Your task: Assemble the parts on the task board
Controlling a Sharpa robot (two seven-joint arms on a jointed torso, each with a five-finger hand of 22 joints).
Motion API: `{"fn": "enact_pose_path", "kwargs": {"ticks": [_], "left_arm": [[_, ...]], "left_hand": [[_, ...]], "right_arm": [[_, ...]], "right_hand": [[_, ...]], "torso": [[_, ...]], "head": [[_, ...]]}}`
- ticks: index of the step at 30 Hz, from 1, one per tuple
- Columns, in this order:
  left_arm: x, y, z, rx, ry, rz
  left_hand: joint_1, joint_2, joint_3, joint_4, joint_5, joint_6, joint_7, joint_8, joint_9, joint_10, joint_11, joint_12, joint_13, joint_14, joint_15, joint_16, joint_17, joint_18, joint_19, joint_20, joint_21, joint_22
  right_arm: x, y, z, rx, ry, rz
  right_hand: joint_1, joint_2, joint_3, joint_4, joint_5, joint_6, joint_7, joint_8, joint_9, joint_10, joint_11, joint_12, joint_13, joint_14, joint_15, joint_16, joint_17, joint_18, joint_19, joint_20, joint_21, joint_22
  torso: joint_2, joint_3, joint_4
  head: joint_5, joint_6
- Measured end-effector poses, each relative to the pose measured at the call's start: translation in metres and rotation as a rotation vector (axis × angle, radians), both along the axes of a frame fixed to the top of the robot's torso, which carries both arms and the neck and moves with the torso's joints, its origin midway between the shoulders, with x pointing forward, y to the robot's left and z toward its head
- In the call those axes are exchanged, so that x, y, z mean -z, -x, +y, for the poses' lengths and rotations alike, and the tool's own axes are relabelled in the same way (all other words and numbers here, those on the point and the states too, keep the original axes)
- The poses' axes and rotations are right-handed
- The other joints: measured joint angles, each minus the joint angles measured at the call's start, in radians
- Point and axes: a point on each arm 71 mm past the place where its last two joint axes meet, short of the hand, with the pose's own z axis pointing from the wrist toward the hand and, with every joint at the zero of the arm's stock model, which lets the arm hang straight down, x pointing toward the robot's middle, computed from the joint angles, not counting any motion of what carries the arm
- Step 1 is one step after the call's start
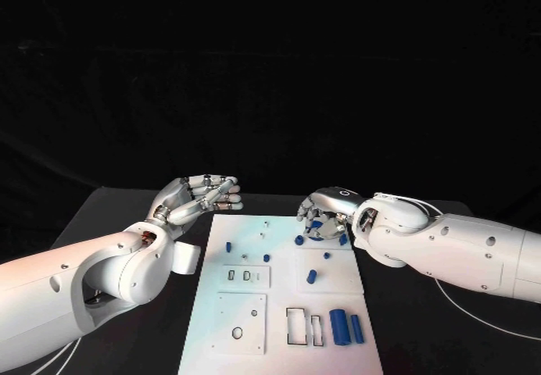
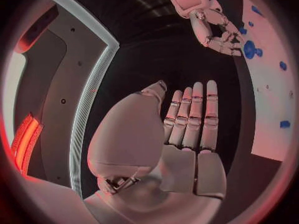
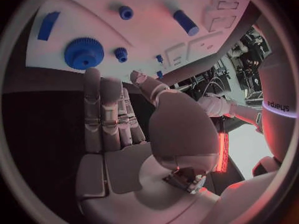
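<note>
The white task board [image 1: 282, 344] lies in the middle of the black table. Small blue parts stand on it: a peg [image 1: 227, 247], a stub [image 1: 311, 276], and two long cylinders [image 1: 338, 324] near the front right. My right hand [image 1: 324, 211] hovers over the board's far right corner with partly curled fingers [image 3: 102, 109] and holds nothing. Just beyond its fingertips lie a blue gear [image 3: 83, 53] and a smaller blue toothed part [image 3: 121, 54]. My left hand [image 1: 203, 195] is raised beside the board's far left corner, its fingers [image 2: 193, 114] extended and empty.
Rectangular slots and white insert plates [image 1: 242, 276] mark the board's near half. A blue flat bar [image 3: 47, 25] and a blue cylinder [image 3: 186, 22] lie farther along the board. Black table [image 1: 124, 211] surrounds the board on both sides.
</note>
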Motion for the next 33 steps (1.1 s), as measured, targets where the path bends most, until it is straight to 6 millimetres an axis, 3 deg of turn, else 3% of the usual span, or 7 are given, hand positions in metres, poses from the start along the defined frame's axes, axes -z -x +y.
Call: {"fn": "enact_pose_path", "kwargs": {"ticks": [1, 3, 7, 8, 24, 27, 33], "left_arm": [[0.0, 0.0, 0.0, 0.001, 0.0, 0.0], [-0.001, 0.0, 0.0, 0.004, 0.001, 0.0], [-0.001, 0.001, 0.0, 0.007, 0.001, 0.001], [-0.001, 0.001, 0.0, 0.008, 0.001, 0.001], [-0.003, 0.001, 0.002, 0.013, -0.001, 0.005], [-0.004, 0.001, 0.002, 0.013, -0.002, 0.006], [-0.003, 0.001, 0.002, 0.013, -0.004, 0.01]], "left_hand": [[-0.001, 0.0, 0.0, 0.0, 0.0, 0.0, 0.0, 0.0, 0.0, 0.0, 0.0, 0.0, 0.0, 0.0, 0.0, 0.0, 0.001, 0.0, 0.0, 0.0, 0.0, 0.0], [-0.004, -0.004, 0.0, 0.0, 0.0, 0.0, 0.0, 0.0, 0.0, 0.0, 0.0, 0.0, 0.0, 0.0, 0.0, 0.0, 0.001, 0.0, 0.0, 0.0, 0.0, 0.0], [-0.004, -0.004, 0.0, 0.0, 0.0, 0.0, 0.0, 0.0, 0.0, 0.0, 0.0, 0.0, 0.0, 0.0, 0.0, 0.0, 0.001, 0.0, 0.0, 0.0, 0.0, 0.0], [-0.004, -0.004, 0.0, 0.0, 0.0, 0.0, 0.0, 0.0, 0.0, 0.0, 0.0, 0.0, 0.0, 0.0, 0.0, 0.0, 0.001, 0.0, 0.0, 0.0, 0.0, 0.0], [-0.009, -0.009, 0.0, 0.0, -0.004, 0.0, 0.0, 0.0, -0.002, 0.0, 0.0, -0.004, 0.0, 0.0, 0.0, 0.0, 0.004, 0.0, 0.0, 0.0, 0.0, -0.001], [-0.01, -0.01, 0.0, 0.0, -0.004, 0.0, 0.0, -0.004, -0.002, 0.0, 0.0, -0.009, 0.0, 0.0, 0.0, 0.0, 0.004, 0.0, 0.0, 0.0, 0.0, -0.002], [-0.01, -0.01, 0.0, 0.0, -0.004, 0.0, 0.0, -0.006, -0.003, 0.0, 0.0, -0.009, 0.0, 0.0, 0.0, 0.0, 0.005, 0.0, 0.0, 0.0, 0.0, -0.002]], "right_arm": [[0.001, 0.0, 0.001, -0.001, 0.009, -0.002], [0.002, 0.0, 0.003, -0.002, 0.026, -0.005], [0.006, 0.0, 0.005, -0.001, 0.054, -0.005], [0.007, 0.0, 0.005, -0.001, 0.061, -0.004], [0.018, -0.001, 0.01, 0.006, 0.123, 0.008], [0.02, -0.002, 0.01, 0.008, 0.129, 0.009], [0.022, -0.002, 0.011, 0.007, 0.134, 0.011]], "right_hand": [[0.002, -0.003, 0.0, 0.003, 0.0, 0.0, 0.0, 0.0, 0.004, -0.005, 0.002, 0.0, 0.006, 0.0, 0.0, 0.051, 0.047, 0.0, 0.015, 0.001, 0.036, 0.046], [-0.004, -0.009, -0.005, 0.009, 0.0, -0.005, 0.005, -0.005, 0.011, -0.025, 0.005, 0.0, 0.016, 0.004, 0.004, 0.156, 0.15, -0.023, 0.052, 0.003, 0.115, 0.15], [0.0, -0.013, -0.011, 0.019, 0.0, -0.011, 0.011, -0.007, 0.025, -0.066, 0.013, 0.0, 0.03, 0.007, 0.008, 0.274, 0.257, -0.024, 0.087, 0.01, 0.21, 0.275], [0.0, -0.013, -0.011, 0.019, 0.0, -0.011, 0.011, -0.009, 0.027, -0.071, 0.014, 0.0, 0.033, 0.006, 0.009, 0.288, 0.27, -0.034, 0.088, 0.012, 0.221, 0.291], [0.012, -0.009, -0.004, 0.032, 0.006, -0.007, 0.015, -0.009, 0.051, -0.126, 0.02, 0.005, 0.046, 0.003, 0.018, 0.377, 0.347, -0.04, 0.119, 0.021, 0.308, 0.413], [0.018, -0.002, 0.0, 0.036, 0.006, 0.002, 0.009, -0.009, 0.055, -0.126, 0.019, 0.005, 0.046, 0.003, 0.018, 0.389, 0.356, -0.054, 0.123, 0.024, 0.319, 0.43], [0.03, 0.01, 0.037, 0.037, -0.001, 0.028, -0.003, 0.002, 0.066, -0.124, 0.017, 0.017, 0.043, 0.003, 0.018, 0.415, 0.377, -0.055, 0.15, 0.018, 0.36, 0.488]], "torso": [[0.001, -0.0006, 0.0002], [0.004, -0.0012, 0.0014], [0.009, -0.0024, 0.0043], [0.01, -0.0029, 0.0048], [0.021, -0.0042, 0.0088], [0.022, -0.0042, 0.0089], [0.025, -0.0042, 0.0093]], "head": [[0.0, 0.0], [0.0, 0.0], [0.0, -0.001], [0.0, -0.001], [0.003, 0.001], [0.003, 0.002], [0.004, 0.002]]}}
